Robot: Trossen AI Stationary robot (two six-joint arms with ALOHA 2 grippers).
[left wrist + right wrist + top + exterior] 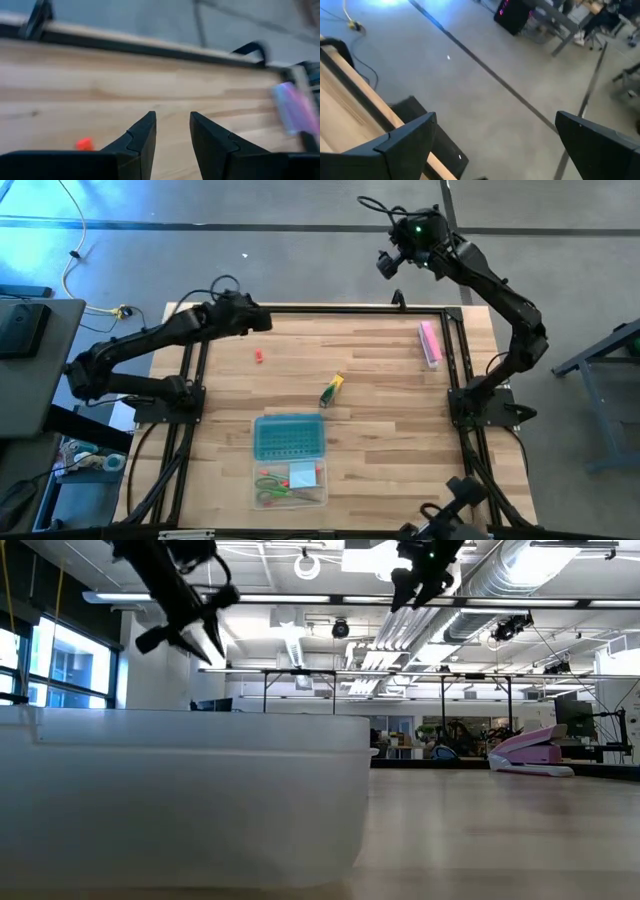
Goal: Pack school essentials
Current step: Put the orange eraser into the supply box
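The tiny red piece [258,356] lies on the table toward its far left and also shows in the left wrist view [85,144]. The yellow-green marker [331,390] lies at mid-table. Green-handled scissors [272,492] and the light-blue note pad [302,476] lie inside the clear box [290,498] near the near edge. My left gripper [262,323] [172,127] hangs above the table just beyond the red piece, narrowly open and touching nothing. My right gripper [390,265] [495,130] is raised beyond the far edge over the floor, wide open.
The teal lid [289,436] lies just beyond the clear box, whose wall [180,800] fills the left of the low view. The pink bar [430,343] [530,752] lies near the far right corner. A black frame [330,307] edges the table.
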